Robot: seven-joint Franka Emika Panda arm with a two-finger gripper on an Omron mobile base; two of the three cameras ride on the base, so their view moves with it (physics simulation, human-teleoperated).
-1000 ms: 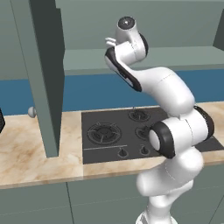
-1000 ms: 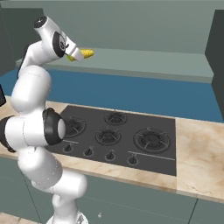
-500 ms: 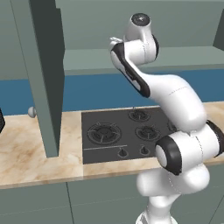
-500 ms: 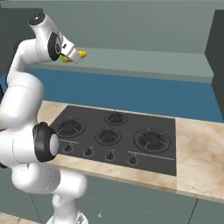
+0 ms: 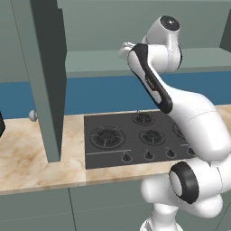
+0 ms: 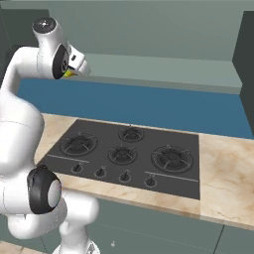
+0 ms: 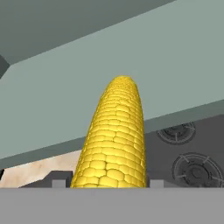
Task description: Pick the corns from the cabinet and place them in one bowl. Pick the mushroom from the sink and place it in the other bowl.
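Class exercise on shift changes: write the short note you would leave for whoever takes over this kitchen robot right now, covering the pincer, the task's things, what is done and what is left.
Pincer: shut on a corn cob, held up high by the cabinet shelf, over the stove.
Cob: yellow, sticks out lengthwise from the pincer in the hand view; a sliver shows by the hand in the right base view.
Done: one corn is off the shelf and in the grip.
Left: put this cob in a bowl, then the mushroom from the sink into the other bowl.
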